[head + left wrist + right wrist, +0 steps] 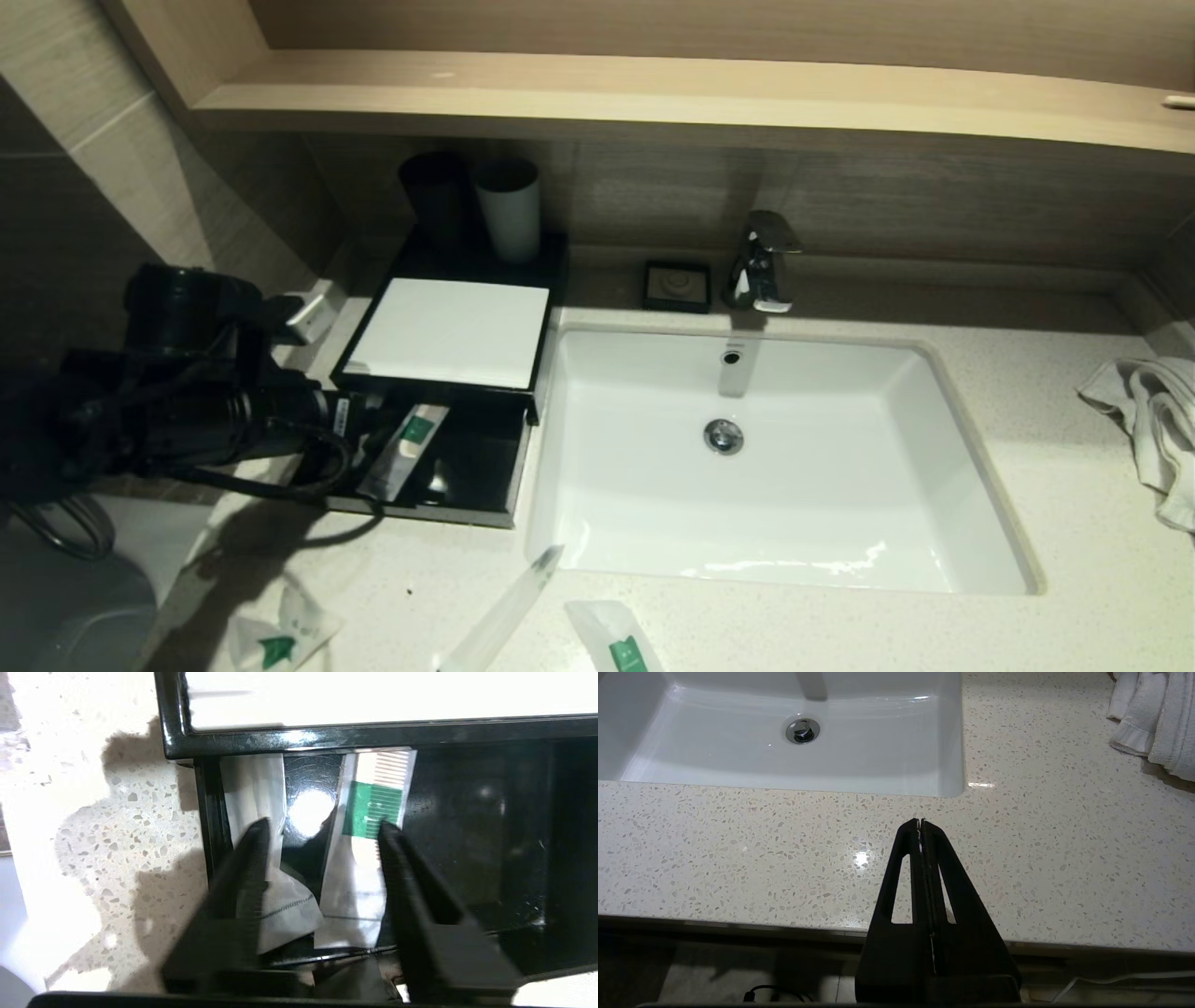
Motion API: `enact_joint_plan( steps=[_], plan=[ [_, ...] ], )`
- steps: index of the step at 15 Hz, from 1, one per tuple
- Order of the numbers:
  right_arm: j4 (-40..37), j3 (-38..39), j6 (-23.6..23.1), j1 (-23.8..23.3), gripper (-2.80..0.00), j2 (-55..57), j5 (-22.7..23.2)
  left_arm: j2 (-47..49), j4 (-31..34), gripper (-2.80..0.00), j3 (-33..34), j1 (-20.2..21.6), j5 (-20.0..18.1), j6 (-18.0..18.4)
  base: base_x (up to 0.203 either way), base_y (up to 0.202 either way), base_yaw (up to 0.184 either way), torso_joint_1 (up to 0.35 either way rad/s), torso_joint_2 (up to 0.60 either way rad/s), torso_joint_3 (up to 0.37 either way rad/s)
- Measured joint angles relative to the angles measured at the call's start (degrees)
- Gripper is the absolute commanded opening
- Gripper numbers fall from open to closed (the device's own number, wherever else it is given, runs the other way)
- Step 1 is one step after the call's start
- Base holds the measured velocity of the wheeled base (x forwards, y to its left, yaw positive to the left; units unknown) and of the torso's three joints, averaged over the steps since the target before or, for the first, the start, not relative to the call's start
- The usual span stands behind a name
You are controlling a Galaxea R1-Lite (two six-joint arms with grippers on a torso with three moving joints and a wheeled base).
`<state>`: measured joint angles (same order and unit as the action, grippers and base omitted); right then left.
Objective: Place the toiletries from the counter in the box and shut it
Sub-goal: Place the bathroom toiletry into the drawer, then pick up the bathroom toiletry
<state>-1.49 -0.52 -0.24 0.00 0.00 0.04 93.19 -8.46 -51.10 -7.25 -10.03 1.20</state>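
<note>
The black box (509, 280) stands left of the sink, with a white top (448, 331) and its drawer (471, 467) pulled out toward me. In the drawer lie a clear packet with a green label (403, 450) (369, 849) and a plain white packet (285, 905). My left gripper (359, 420) (323, 826) hovers open over the drawer's left end, its fingers straddling both packets and holding nothing. On the front counter lie a green-labelled packet (280, 639), a long clear packet (509, 607) and another green-labelled packet (621, 644). My right gripper (920, 821) is shut and empty above the front counter edge.
The white sink (980, 523) fills the middle, with the faucet (761, 261) and a small black dish (677, 285) behind it. A black cup (434, 196) and a white cup (509, 210) stand on the back of the box. A crumpled white towel (1153, 420) (1153, 714) lies at the right.
</note>
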Motion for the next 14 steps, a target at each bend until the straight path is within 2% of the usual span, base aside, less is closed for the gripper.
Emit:
enact_joint_plan(
  steps=[8,9,10,14],
  plan=[
    [0.0,0.0,0.0,0.0,-2.80,0.0,0.0,-8.6,1.6,0.00,0.8,-0.2,0.0,-2.0,0.000,0.000,0.000,0.000,0.00,0.000],
    [0.0,0.0,0.0,0.0,-2.80,0.0,0.0,-10.0,2.5,-1.24,0.8,-0.2,0.0,-2.3,0.000,0.000,0.000,0.000,0.00,0.000],
    [0.0,0.0,0.0,0.0,-2.80,0.0,0.0,-11.4,3.6,-2.80,0.8,-0.2,0.1,-2.4,0.000,0.000,0.000,0.000,0.00,0.000],
    [0.0,0.0,0.0,0.0,-2.80,0.0,0.0,-16.4,12.7,-2.80,0.9,-0.2,0.8,-2.5,0.000,0.000,0.000,0.000,0.00,0.000]
  ],
)
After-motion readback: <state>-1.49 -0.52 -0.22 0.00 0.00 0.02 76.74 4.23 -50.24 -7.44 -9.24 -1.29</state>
